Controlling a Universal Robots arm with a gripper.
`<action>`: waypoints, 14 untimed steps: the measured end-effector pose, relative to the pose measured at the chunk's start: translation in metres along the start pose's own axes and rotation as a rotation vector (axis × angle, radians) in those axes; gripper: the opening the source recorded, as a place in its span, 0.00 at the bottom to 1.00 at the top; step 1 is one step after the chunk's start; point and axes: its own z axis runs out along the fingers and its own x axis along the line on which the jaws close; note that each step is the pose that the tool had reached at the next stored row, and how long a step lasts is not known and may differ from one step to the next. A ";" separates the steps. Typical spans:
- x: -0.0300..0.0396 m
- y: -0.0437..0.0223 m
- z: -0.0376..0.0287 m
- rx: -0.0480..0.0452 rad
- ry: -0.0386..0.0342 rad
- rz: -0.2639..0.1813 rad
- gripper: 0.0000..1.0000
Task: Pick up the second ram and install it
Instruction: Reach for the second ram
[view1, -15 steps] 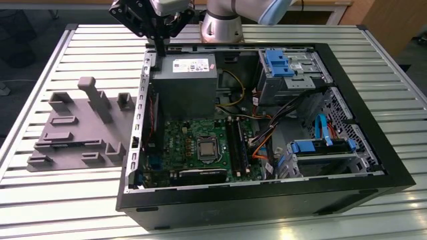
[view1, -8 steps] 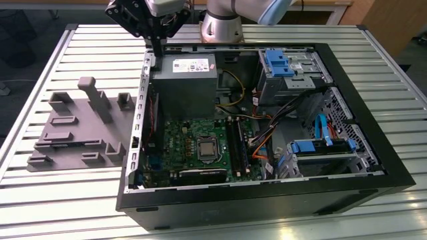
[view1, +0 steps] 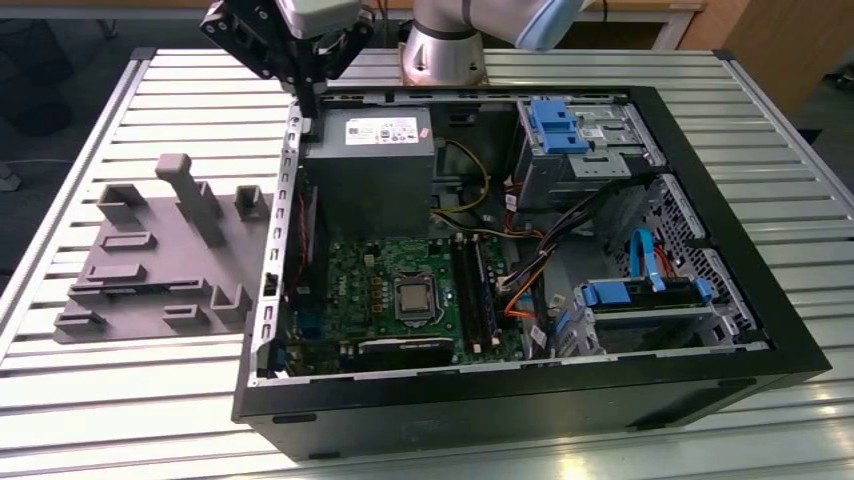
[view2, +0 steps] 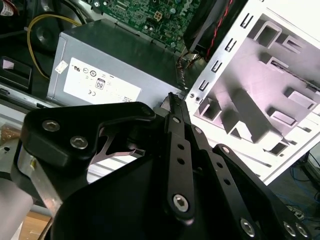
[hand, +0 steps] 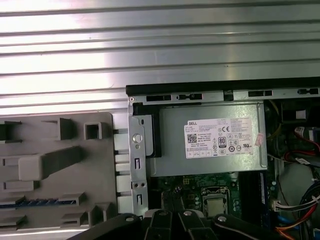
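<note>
Exterior view: the arm is hovering over the edge of the open computer case that lies toward the top of this view. Its jaws are pointing straight down above the case wall beside the power supply. The jaws are drawn together with nothing between them, as the second wrist view is also showing.

The case is lying on its side on the slatted surface, so the motherboard is facing upward and its memory slots are reachable from above.

On the exterior view's left, a grey holder is sitting just beside the case. Its moulded pockets are probably keeping parts on edge in known positions for a top-down grasp.

In the first wrist view the second ram, a thin blue-green strip, is standing on edge in one of these pockets, apart from the jaws. Judging from this, the pick-up is not yet made.
</note>
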 end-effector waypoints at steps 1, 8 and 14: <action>0.0022 -0.0001 -0.0001 0.0001 0.0000 0.000 0.13; 0.0121 -0.0009 -0.0004 0.0000 0.0000 0.000 0.13; 0.0214 -0.0016 -0.0006 0.0000 0.0000 0.000 0.13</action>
